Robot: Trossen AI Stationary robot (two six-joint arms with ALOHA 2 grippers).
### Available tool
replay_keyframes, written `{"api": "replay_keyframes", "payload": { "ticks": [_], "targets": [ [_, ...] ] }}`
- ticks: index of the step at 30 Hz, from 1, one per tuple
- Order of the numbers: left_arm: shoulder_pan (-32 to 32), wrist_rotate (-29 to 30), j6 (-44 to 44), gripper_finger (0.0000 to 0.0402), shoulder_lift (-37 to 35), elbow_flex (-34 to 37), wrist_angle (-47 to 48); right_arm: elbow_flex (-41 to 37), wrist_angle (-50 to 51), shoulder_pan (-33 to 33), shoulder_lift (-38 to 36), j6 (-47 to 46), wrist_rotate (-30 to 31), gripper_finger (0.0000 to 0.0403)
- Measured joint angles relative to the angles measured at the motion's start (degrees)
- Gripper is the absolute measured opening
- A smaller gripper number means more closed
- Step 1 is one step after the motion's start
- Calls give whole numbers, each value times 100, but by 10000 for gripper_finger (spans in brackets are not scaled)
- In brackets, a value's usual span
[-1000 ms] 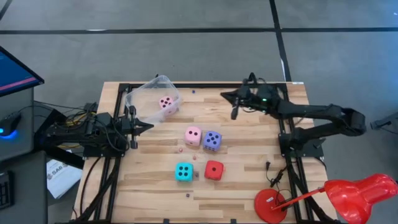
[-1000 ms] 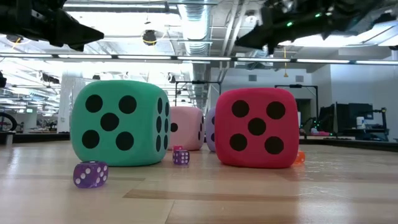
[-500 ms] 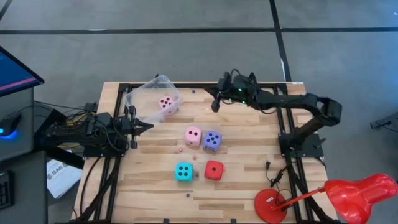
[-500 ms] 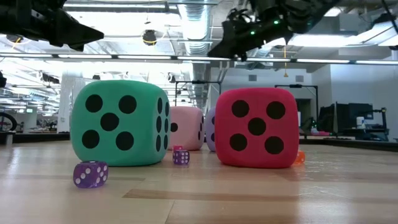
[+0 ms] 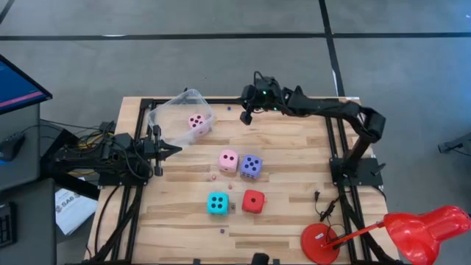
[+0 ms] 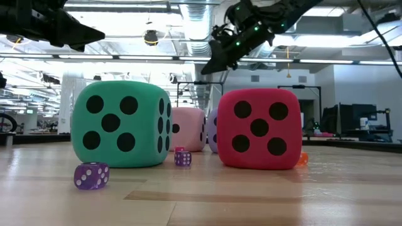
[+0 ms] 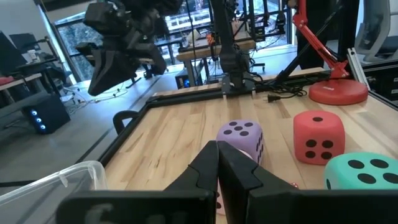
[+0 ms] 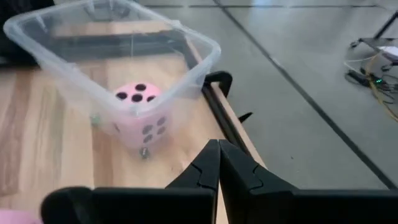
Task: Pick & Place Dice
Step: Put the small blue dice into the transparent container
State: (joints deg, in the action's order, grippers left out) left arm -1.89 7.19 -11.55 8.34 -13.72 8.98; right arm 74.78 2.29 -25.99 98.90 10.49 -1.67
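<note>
A pale pink die lies inside the clear tub at the table's far left. On the bare wood rest another pink die, a violet-blue die, a cyan die and a red die. My right gripper hangs shut above the far middle of the table, slanting down toward the tub and its pink die; it holds nothing. My left gripper waits shut and level at the table's left side, pointing at the violet-blue die.
A red desk lamp stands at the near right corner. Tiny dice lie on the wood, one purple near the front and another between the big ones. Black rails frame the table. A screen stands off the left side.
My right gripper has travelled along the far edge toward the table's left, nearing the tub, and has tipped its fingers downward while staying shut. The dice and tub have not moved.
</note>
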Motion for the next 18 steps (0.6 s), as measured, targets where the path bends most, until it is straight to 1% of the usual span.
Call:
{"api": "replay_keyframes", "payload": {
  "ticks": [6, 8, 14, 18],
  "targets": [
    [0, -1, 0, 0, 0, 0, -1, 497, 278, -267, 460, 49, -748, 1],
    [0, 0, 0, 0, 0, 0, -1, 653, 306, -337, 643, 50, -890, 1],
    [0, -1, 0, 0, 0, 0, -1, 971, 511, -501, 1093, 64, -925, 1],
    [0, -1, 0, 0, 0, 0, -1, 1044, 557, -583, 1220, 64, -959, 0]
  ]
}}
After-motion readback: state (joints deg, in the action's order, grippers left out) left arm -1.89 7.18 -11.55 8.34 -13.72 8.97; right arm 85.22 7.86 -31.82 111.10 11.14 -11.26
